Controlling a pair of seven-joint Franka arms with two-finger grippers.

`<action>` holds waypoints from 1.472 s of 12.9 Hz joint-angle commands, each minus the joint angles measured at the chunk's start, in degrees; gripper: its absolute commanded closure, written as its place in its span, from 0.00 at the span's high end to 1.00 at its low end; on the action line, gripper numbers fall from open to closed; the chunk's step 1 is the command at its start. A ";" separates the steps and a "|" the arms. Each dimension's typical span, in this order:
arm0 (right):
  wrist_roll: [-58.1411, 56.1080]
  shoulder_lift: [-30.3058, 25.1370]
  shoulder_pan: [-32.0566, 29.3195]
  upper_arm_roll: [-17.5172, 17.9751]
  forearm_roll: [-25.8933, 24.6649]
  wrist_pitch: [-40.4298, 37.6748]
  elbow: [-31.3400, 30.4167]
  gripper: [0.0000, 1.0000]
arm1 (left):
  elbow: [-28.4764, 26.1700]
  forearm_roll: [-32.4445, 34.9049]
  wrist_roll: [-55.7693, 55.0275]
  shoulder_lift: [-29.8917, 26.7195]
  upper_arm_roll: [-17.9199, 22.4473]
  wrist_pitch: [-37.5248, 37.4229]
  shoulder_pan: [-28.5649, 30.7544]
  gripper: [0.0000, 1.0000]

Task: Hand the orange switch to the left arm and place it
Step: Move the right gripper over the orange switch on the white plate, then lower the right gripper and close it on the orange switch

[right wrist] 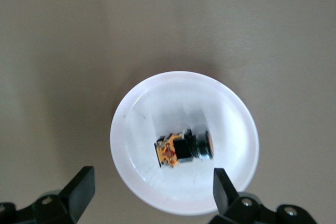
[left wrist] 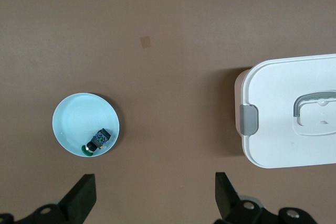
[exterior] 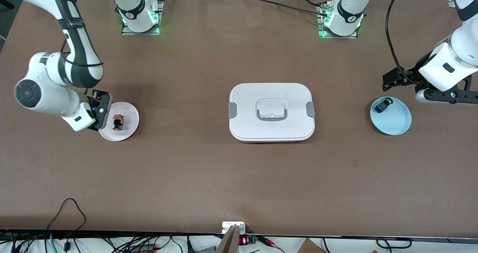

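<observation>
The orange switch (exterior: 117,122) lies on its side on a small pale pink plate (exterior: 129,113) toward the right arm's end of the table. In the right wrist view the switch (right wrist: 184,149) lies in the middle of the plate (right wrist: 131,124). My right gripper (exterior: 101,111) (right wrist: 152,178) hangs open and empty low over the plate's edge, apart from the switch. My left gripper (exterior: 399,80) (left wrist: 155,181) is open and empty, high over the table beside a light blue plate (exterior: 396,122). The white lidded box (exterior: 271,131) (left wrist: 283,145) stands mid-table between the two plates.
The light blue plate (left wrist: 76,116) holds a small dark blue-and-green component (exterior: 381,106) (left wrist: 100,140). Both arm bases stand along the table edge farthest from the front camera. Cables lie along the nearest edge.
</observation>
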 commanded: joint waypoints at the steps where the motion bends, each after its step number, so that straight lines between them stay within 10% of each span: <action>1: -6.00 -2.19 -1.08 0.26 0.00 7.90 -7.23 1.00 | 0.88 0.17 0.79 0.24 -0.13 -0.45 0.18 1.00; 19: -21.83 5.37 -2.84 0.35 0.35 27.07 -11.29 1.00 | 0.88 0.17 0.88 0.50 -0.21 -0.80 0.35 1.00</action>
